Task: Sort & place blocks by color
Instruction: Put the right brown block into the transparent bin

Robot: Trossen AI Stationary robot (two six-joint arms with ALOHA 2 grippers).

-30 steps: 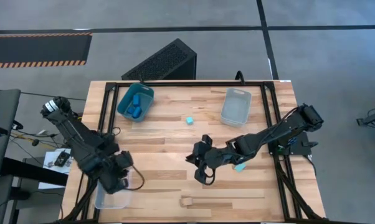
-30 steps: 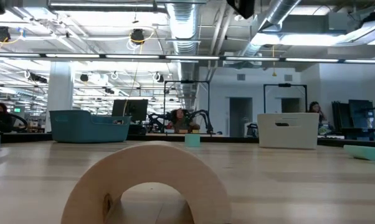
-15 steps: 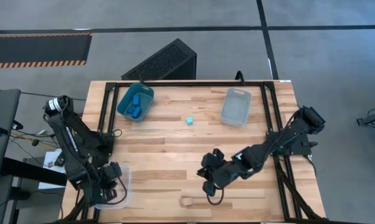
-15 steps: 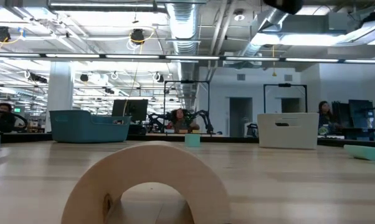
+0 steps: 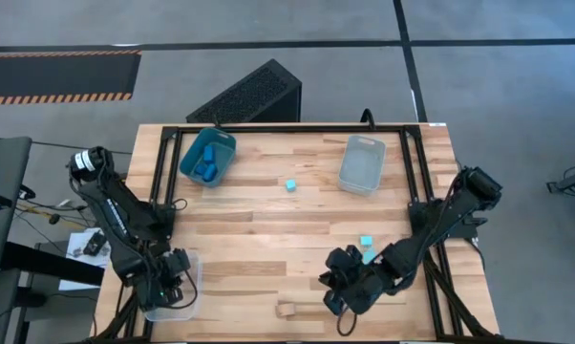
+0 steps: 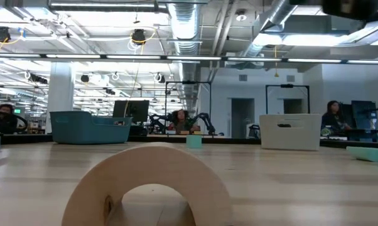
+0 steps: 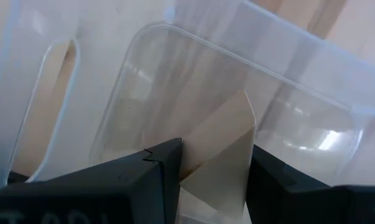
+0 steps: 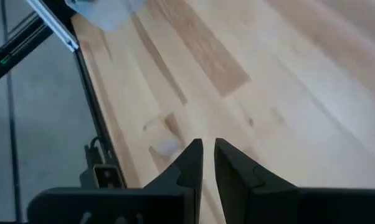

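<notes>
My left gripper (image 5: 163,287) stands over the clear bin (image 5: 186,308) at the table's near left corner and is shut on a tan wooden block (image 7: 220,144). My right gripper (image 5: 343,294) hovers near the near edge, just right of the tan arch block (image 5: 287,310), which stands on its two feet (image 6: 151,182). Its fingers (image 8: 208,155) are shut on nothing. One cyan block (image 5: 291,184) lies mid-table, and others (image 5: 367,248) lie beside the right arm. Dark blue blocks sit in the teal bin (image 5: 207,158). My left gripper pinches the tan block between its two fingers (image 7: 166,167), coming from above and pointing down into the clear bin. The block's pointed end (image 7: 242,99) sticks out past the fingertips. Whether the block touches the bin floor cannot be told.
A grey-clear bin (image 5: 361,164) stands at the far right, the teal bin at the far left. A black frame runs round the table edges. Bare wood lies open across the middle. People show in the room beyond the table in the low view.
My right gripper has swept from mid-table toward the near edge and the right, ending beside the arch block. My left gripper has moved a little toward the near left corner, over the clear bin, still holding the tan block.
</notes>
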